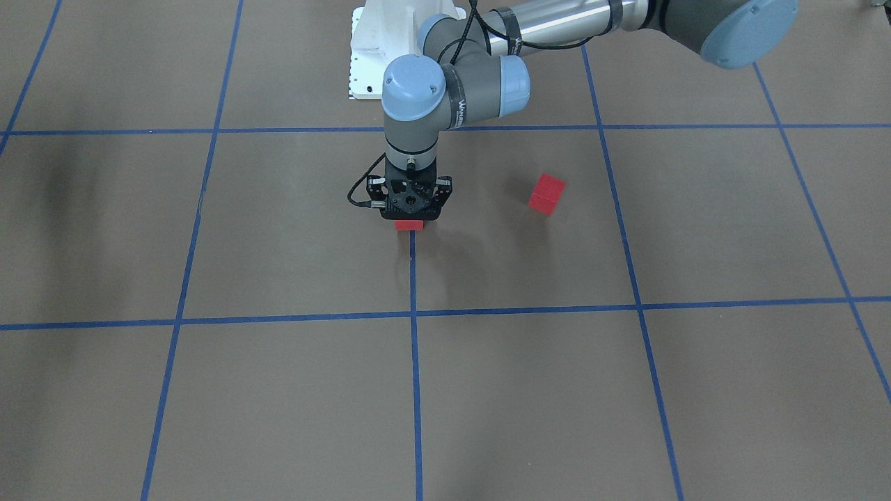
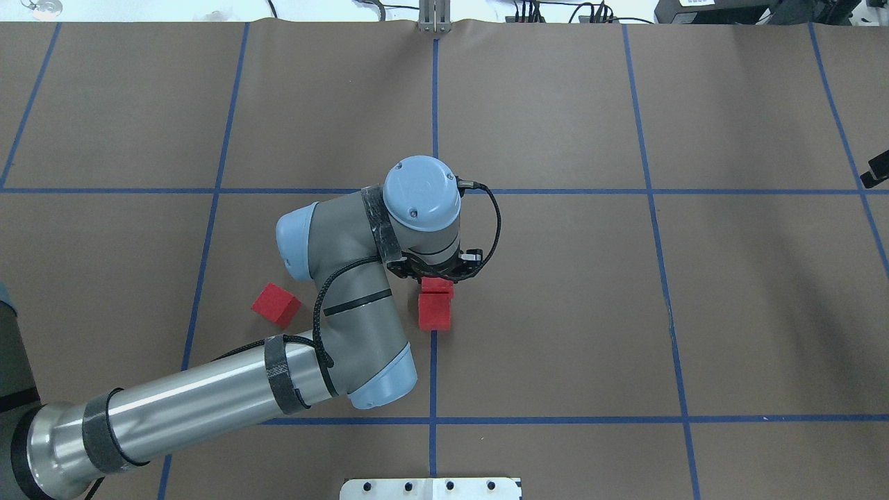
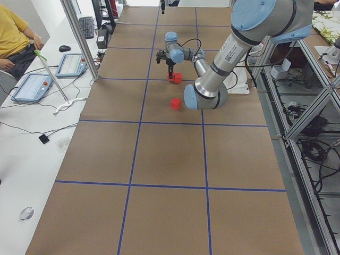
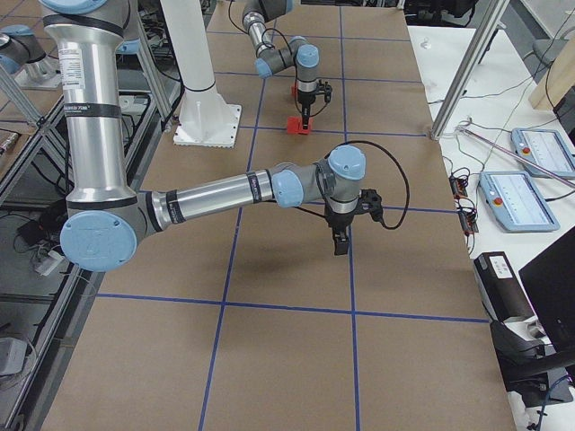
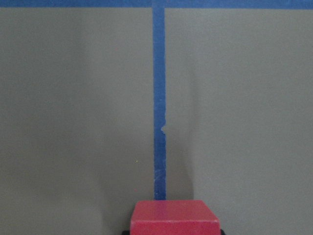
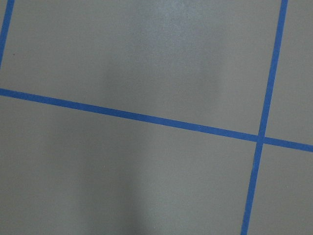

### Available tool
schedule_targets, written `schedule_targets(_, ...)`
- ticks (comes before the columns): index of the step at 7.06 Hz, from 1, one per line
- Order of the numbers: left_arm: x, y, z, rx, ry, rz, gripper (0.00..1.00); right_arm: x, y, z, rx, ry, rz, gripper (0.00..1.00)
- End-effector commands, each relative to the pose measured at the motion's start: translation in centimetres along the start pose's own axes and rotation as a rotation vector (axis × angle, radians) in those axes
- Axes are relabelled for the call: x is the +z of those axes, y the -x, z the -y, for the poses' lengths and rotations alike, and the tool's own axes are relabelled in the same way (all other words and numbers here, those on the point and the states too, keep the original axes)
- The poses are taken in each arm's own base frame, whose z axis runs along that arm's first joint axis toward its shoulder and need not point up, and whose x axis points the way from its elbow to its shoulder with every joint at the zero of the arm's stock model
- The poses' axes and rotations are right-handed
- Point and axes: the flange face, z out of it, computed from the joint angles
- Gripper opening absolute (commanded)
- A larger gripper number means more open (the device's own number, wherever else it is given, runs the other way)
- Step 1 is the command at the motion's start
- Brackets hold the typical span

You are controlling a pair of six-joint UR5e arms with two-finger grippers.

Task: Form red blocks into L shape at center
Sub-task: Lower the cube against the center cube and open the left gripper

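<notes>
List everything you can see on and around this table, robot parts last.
Blocks: 3, red; gripped block on the centre line, right beside the second block, which lies nearer the robot; loose block apart, to the robot's left.
Grid lines: many, blue, across the table.
Table: 1, brown.
Base plate: 1, white, at the robot's edge.
Person: 1, yellow shirt, at the side bench.
Left gripper: 1, black, at centre, closed on the gripped block.
Right gripper: 1, black, over bare table near the right end; open or shut unclear.
</notes>
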Motion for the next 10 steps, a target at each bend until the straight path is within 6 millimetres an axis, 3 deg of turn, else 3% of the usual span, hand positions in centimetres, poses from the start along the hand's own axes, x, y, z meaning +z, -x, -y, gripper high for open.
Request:
schedule_targets(1, 0.04, 0.19, 0.25, -0.006, -0.017, 0.007, 0.61, -0.06, 0.06, 0.06, -0.001, -0.001, 0.000, 1.00)
schedule_targets(10, 0.10, 0.35, 0.04, -0.028, -0.014, 0.034, 0.60, -0.11, 0.11, 0.12, -0.002, -0.003, 0.000, 1.00)
